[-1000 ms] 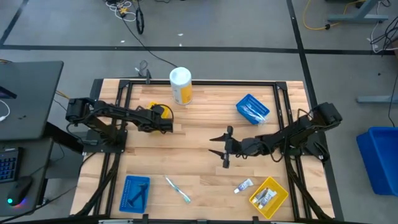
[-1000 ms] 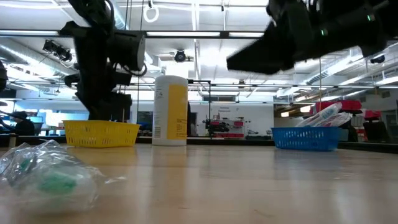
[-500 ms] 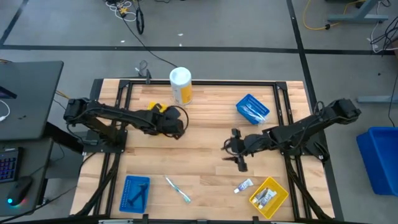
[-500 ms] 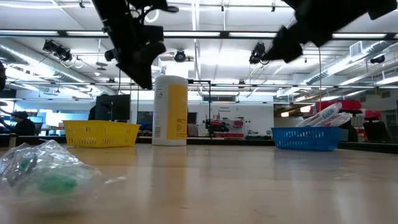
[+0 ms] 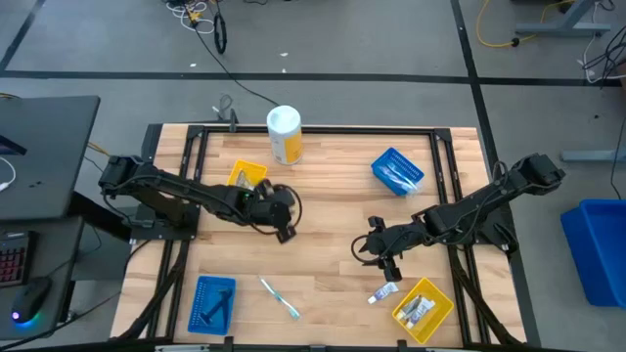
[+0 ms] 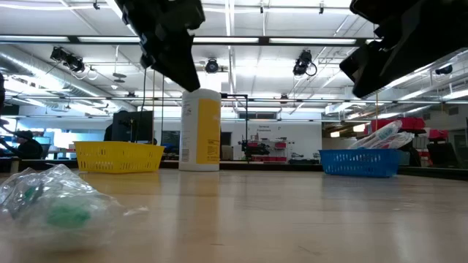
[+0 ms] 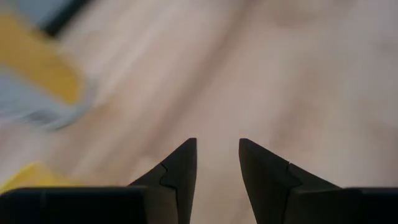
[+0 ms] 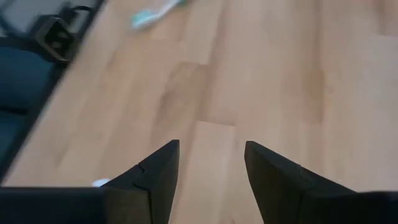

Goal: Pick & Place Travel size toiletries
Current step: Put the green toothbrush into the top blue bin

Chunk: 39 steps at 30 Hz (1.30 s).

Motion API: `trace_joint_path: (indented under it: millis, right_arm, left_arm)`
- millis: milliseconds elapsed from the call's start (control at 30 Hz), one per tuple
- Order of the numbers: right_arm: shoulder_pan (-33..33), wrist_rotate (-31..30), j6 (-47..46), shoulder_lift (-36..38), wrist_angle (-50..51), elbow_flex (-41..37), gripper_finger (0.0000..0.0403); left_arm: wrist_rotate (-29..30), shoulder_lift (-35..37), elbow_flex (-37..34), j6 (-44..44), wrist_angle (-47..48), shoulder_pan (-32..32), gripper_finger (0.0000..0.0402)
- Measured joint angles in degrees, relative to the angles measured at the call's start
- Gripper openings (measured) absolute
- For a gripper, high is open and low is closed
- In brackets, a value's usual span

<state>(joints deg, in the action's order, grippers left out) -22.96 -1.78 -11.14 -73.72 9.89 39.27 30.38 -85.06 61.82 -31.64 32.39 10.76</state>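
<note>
Small toiletries lie near the table's near edge: a wrapped toothbrush [image 5: 280, 297] flat on the wood, large in the low view's foreground [image 6: 58, 202], and a white tube [image 5: 383, 291] beside the near yellow tray [image 5: 435, 315], which holds more tubes. My right gripper [image 5: 379, 252] hovers open just far-left of the white tube; its wrist view shows the open fingers [image 8: 205, 163] over bare wood, the toothbrush [image 8: 155, 14] beyond. My left gripper [image 5: 285, 223] is open above the table's middle [image 7: 217, 155], touching nothing.
A yellow canister with a white lid [image 5: 284, 134] stands at the far edge, with a yellow tray [image 5: 246, 175] to its near left. A blue tray of toothbrushes [image 5: 397, 169] sits far right and a blue tray with dark razors [image 5: 210, 302] near left. Bare wood lies between the arms.
My left gripper has swung away from the far yellow tray toward the table's middle and near edge. My right gripper has moved toward the near edge and a little right, closer to the white tube. No toiletry has moved.
</note>
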Motion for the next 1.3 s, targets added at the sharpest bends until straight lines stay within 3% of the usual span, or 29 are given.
trace_joint_path:
  millis: [167,267,733,1300]
  right_arm:
    - [0.0,-3.2,0.0,-0.2,0.2,0.0,0.0198]
    - [0.0,-4.5,0.0,-0.2,0.1,0.0,0.0202]
    - [0.0,-7.7,0.0,-0.3,-0.5,0.0,0.0185]
    - [0.2,-10.2,-0.2,-0.3,-4.2,0.0,0.0203]
  left_arm:
    - [-15.7,-0.4,-0.2,8.4,-6.8,3.8,0.0127]
    - [-21.1,-1.3,-0.8,8.9,-11.6,7.0,0.0127]
    - [-24.1,-11.1,-1.5,10.9,-14.1,21.5,0.0127]
    - [-23.7,-20.7,-1.8,10.0,-14.0,26.0,0.0127]
